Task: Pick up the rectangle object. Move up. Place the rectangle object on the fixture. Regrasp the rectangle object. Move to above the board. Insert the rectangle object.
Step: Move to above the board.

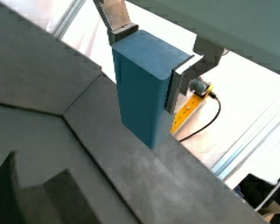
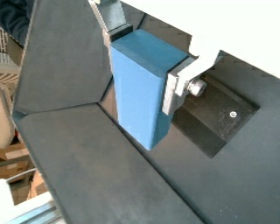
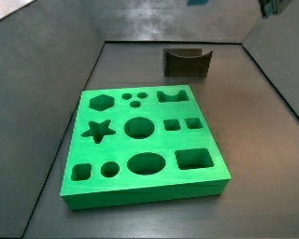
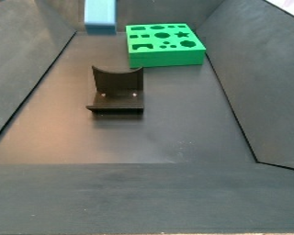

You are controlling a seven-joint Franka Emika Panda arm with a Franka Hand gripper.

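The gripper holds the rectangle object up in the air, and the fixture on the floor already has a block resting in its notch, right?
Not quite. The fixture is empty: both side views show its notch bare. The rest holds: in both wrist views the gripper is clamped on the rectangle object, which hangs high above the floor in a side view.

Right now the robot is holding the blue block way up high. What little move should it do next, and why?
Probably lower the rectangle object toward the fixture. The gripper is shut on the block, high above the floor at the top edge of a side view, and the fixture stands empty below. The board has nothing in its holes yet.
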